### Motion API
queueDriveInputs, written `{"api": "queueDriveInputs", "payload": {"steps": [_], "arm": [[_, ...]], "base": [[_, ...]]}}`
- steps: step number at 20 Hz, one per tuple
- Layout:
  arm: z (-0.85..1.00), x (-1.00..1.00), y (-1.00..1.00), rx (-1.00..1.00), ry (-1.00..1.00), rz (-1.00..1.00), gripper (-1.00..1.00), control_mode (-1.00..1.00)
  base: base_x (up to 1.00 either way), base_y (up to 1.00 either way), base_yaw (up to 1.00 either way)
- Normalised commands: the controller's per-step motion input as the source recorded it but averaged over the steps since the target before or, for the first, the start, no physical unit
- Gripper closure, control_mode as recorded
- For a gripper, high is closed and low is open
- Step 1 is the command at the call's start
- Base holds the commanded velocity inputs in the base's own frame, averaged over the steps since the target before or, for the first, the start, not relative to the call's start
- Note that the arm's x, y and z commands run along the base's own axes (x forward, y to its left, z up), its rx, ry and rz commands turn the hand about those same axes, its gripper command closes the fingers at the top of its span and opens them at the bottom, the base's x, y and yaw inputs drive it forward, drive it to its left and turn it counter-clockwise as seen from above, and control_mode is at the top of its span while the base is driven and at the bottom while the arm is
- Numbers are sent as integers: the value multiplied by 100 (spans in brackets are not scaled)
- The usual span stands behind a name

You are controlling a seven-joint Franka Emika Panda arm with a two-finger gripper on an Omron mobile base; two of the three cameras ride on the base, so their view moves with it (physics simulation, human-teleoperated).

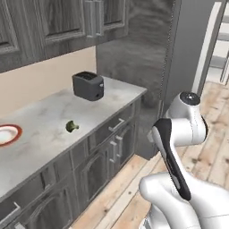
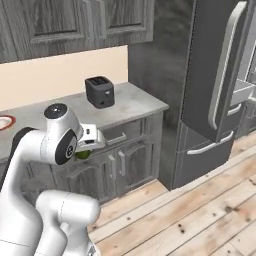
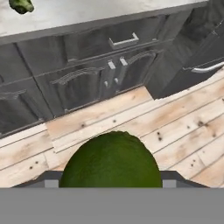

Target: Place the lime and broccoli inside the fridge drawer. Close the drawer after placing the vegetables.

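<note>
So the fridge (image 2: pixel 215 75) is sitting off to the arm's right, past the counter's (image 1: pixel 53 129) end, and that's the way the load needs to be heading. The gripper (image 2: pixel 86 150) is hanging out over the floor, clamped on the lime (image 3: pixel 111 159). The broccoli (image 1: pixel 71 126) is lying on the counter, up-left in the hand view. Can see the drawer.

Arm (image 1: pixel 179 152): glossy white rounded shell segments, bulbous base. Dark grey-black bands at the joints. Round grey cap on the upper joint.
</note>
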Motion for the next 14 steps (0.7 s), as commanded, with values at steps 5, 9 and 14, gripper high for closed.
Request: {"api": "queueDriveInputs", "payload": {"steps": [5, 9, 14], "arm": [[0, 0, 0, 0, 0, 0, 100, 100], [0, 0, 0, 0, 0, 0, 100, 100], [0, 0, 0, 0, 0, 0, 100, 100]], "base": [[68, -55, -45], [85, -68, -22], [73, -81, -3]]}}
